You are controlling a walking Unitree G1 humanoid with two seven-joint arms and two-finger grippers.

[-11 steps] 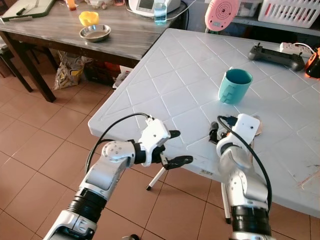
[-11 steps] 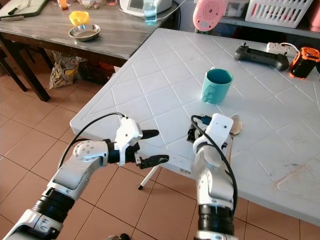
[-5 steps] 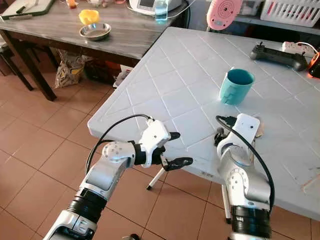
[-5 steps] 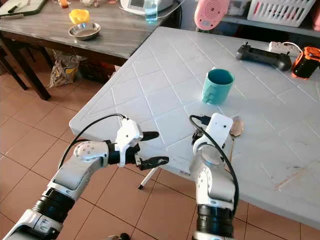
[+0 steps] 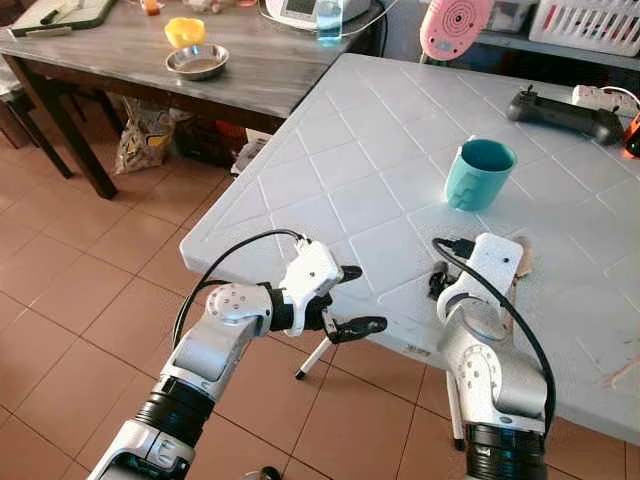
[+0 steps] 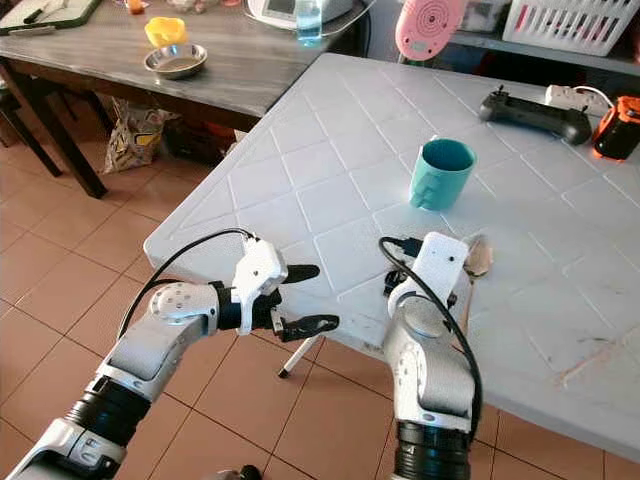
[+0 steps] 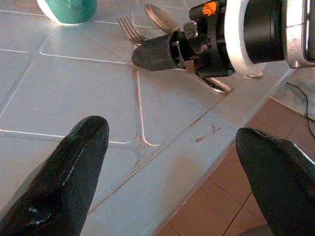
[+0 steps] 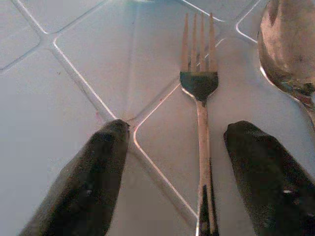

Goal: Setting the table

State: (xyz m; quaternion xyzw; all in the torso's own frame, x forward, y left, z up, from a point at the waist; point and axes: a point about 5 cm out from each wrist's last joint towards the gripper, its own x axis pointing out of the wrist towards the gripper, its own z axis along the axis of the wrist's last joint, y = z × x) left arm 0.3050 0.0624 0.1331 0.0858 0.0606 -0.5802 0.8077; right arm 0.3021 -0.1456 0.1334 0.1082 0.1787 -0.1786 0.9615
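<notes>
The left gripper (image 5: 352, 298) is held at the near edge of the white plastic tabletop (image 5: 360, 170), close to its near left corner, with its black fingers spread wide and nothing between them. Just to its right, the right gripper (image 8: 172, 162) is lowered over the near edge with its fingers (image 8: 88, 177) parted and released; a silver metal fork (image 8: 199, 98) lies flat on the tabletop between them, tines pointing away from the wrist. Whether the fingertips touch the surface cannot be told. A silver metal spoon (image 7: 160, 17) rests just beside the fork. Farther in, toward the middle of the tabletop, a teal ceramic mug (image 5: 478, 173) stands upright. Near the far right edge a black handheld controller (image 5: 565, 108) is seen. Beyond the far left corner, a dark wooden table (image 5: 120, 60) carries a round steel bowl (image 5: 196, 61).
</notes>
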